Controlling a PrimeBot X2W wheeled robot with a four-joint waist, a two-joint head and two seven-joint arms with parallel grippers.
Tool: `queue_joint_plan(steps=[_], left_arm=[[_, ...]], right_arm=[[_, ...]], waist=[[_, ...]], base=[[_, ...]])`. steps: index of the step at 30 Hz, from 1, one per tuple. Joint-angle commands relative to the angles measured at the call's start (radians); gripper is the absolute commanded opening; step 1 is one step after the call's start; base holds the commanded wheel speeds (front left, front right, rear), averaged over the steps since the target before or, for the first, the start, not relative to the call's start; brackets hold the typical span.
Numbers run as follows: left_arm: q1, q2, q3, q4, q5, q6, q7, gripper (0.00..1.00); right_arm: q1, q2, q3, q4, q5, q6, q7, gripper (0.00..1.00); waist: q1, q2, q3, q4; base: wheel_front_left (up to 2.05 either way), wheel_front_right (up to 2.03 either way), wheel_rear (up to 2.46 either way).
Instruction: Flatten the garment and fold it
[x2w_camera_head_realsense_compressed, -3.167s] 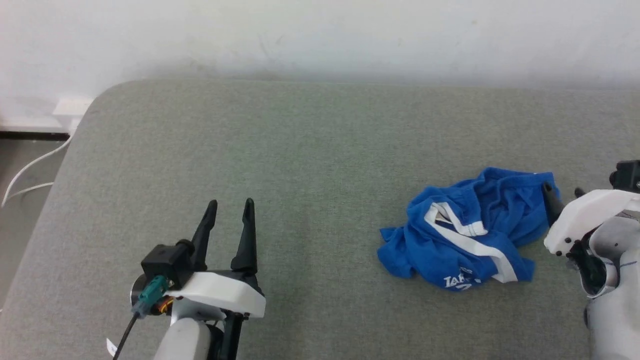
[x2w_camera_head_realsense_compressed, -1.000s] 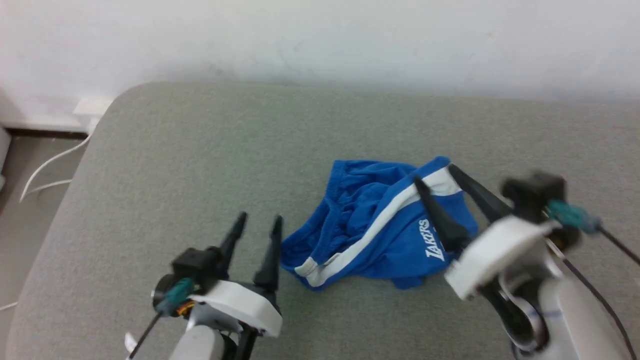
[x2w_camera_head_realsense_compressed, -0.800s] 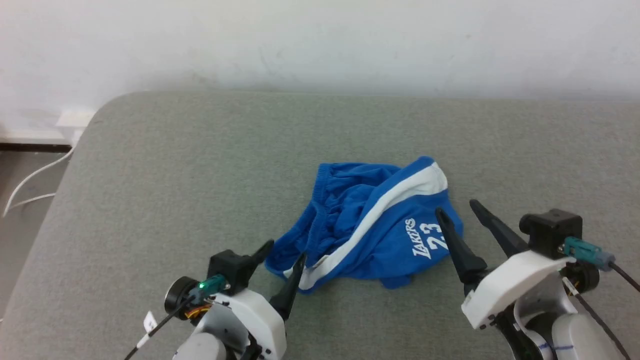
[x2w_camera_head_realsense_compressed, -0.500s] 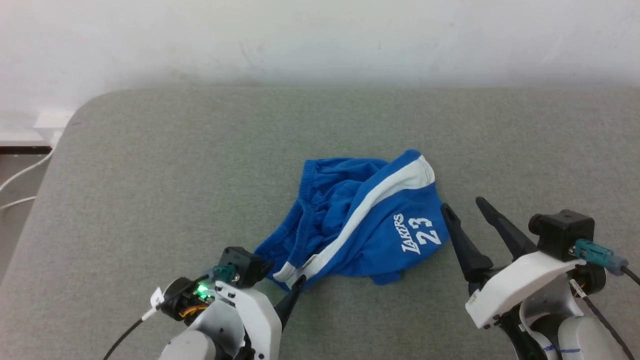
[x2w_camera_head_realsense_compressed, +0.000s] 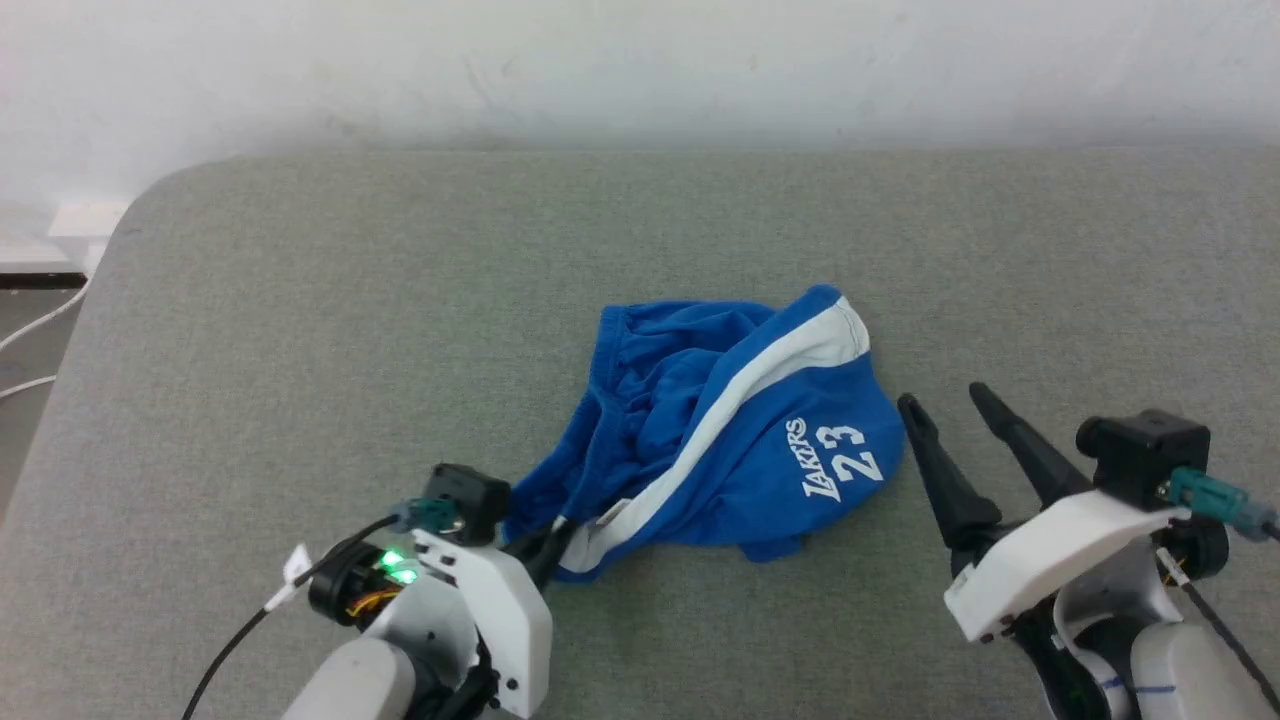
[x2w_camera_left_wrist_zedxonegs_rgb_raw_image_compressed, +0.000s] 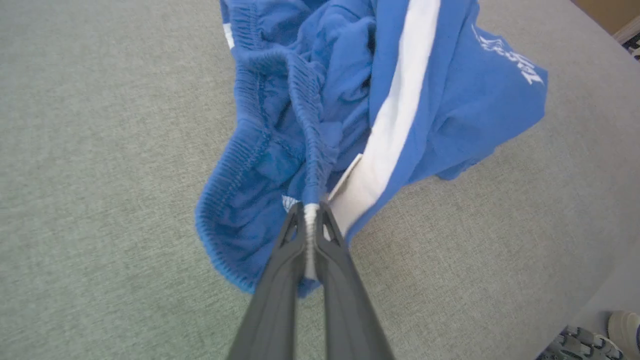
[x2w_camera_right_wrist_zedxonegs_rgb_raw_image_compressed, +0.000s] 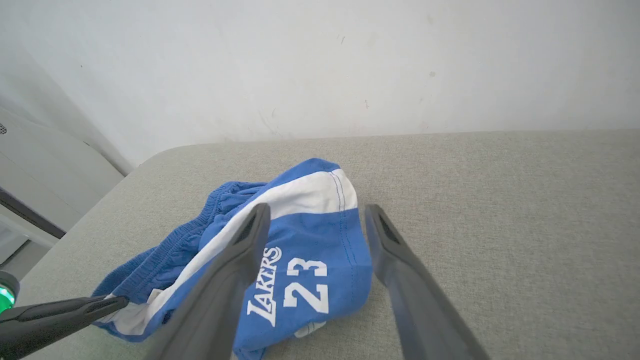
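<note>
The garment, a pair of royal blue shorts, lies in a loose, rumpled heap near the middle of the grey fabric-covered counter, somewhat toward the near edge. A broad white side stripe runs diagonally across it. On the panel to the right of that stripe, white lettering reads "LAKERS" with "23" beside it. The gathered elastic waistband is bunched up on the left side of the heap, and its opening gapes toward the near left corner.

The left claw has that near left corner. In the left wrist view its two dark fingers are pressed together on a thin fold of waistband and white stripe end. The cloth rises from the counter toward the pinch.

The right claw sits just off the garment's right edge, beside the "23", with its fingers spread wide and nothing between them. In the right wrist view the fingers frame the lettered panel, and the left claw's tips show at the lower left.

Beyond the counter stands a plain white wall. A white cable lies on the floor at the far left.
</note>
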Motion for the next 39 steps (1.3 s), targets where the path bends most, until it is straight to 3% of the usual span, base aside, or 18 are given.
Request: queue_joint_plan(steps=[1, 6, 11, 19, 26, 27, 28, 29, 30, 31, 39], left_arm=[[0.015, -0.002, 0.018, -0.008, -0.011, 0.019, -0.024, 0.0], [0.047, -0.034, 0.069, -0.014, -0.041, 0.061, -0.115, 0.0], [0.048, -0.067, 0.092, 0.002, -0.059, 0.078, -0.18, 0.0], [0.007, -0.096, 0.086, 0.048, -0.066, 0.07, -0.221, 0.0], [-0.013, -0.103, 0.078, 0.071, -0.068, 0.063, -0.236, 0.0], [-0.014, -0.102, 0.077, 0.074, -0.069, 0.063, -0.237, 0.0], [-0.014, -0.102, 0.077, 0.076, -0.07, 0.063, -0.238, 0.0], [-0.015, -0.102, 0.077, 0.078, -0.071, 0.063, -0.238, 0.0], [-0.015, -0.102, 0.077, 0.08, -0.071, 0.063, -0.239, 0.0], [-0.015, -0.101, 0.076, 0.082, -0.072, 0.063, -0.24, 0.0], [0.001, -0.093, 0.08, 0.09, -0.081, 0.07, -0.245, 0.0]], right_arm=[[-0.024, 0.003, -0.007, 0.0, -0.008, -0.001, 0.008, 1.0], [-0.116, 0.003, -0.034, 0.05, -0.007, -0.001, 0.053, 1.0], [-0.262, 0.003, -0.081, 0.215, 0.079, -0.001, 0.146, 1.0], [-0.453, 0.003, -0.147, 0.509, 0.208, -0.001, 0.28, 1.0], [-0.505, 0.003, -0.116, 0.623, 0.245, -0.001, 0.344, 1.0], [-0.507, 0.003, -0.11, 0.63, 0.25, -0.001, 0.351, 0.87], [-0.51, 0.003, -0.103, 0.635, 0.254, -0.001, 0.356, 0.57], [-0.512, 0.003, -0.097, 0.637, 0.259, -0.001, 0.355, 0.41], [-0.514, 0.003, -0.089, 0.638, 0.269, -0.001, 0.355, 0.1], [-0.515, 0.003, -0.077, 0.635, 0.281, -0.001, 0.355, 0.0], [-0.485, 0.003, -0.027, 0.541, 0.312, -0.001, 0.309, 0.0]], waist=[[-0.0001, 0.0, 0.001, 0.007], [-0.0001, 0.0, 0.013, 0.022], [-0.0001, 0.0, 0.033, 0.039], [-0.0001, 0.0, 0.061, 0.08], [-0.0001, 0.0, 0.074, 0.091], [-0.0001, 0.0, 0.075, 0.091], [-0.0001, 0.0, 0.076, 0.09], [-0.0001, 0.0, 0.076, 0.089], [-0.0001, 0.0, 0.076, 0.088], [-0.0001, 0.0, 0.074, 0.086], [-0.0001, 0.0, 0.033, 0.07]], base=[[0.0, 0.0, 0.0], [0.0, 0.0, 0.0], [0.0, 0.0, 0.0], [0.0, 0.0, 0.0], [0.0, 0.0, 0.0], [0.0, 0.0, 0.0], [0.0, 0.0, 0.0], [0.0, 0.0, 0.0], [0.0, 0.0, 0.0], [0.0, 0.0, 0.0], [0.0, 0.0, 0.0]])
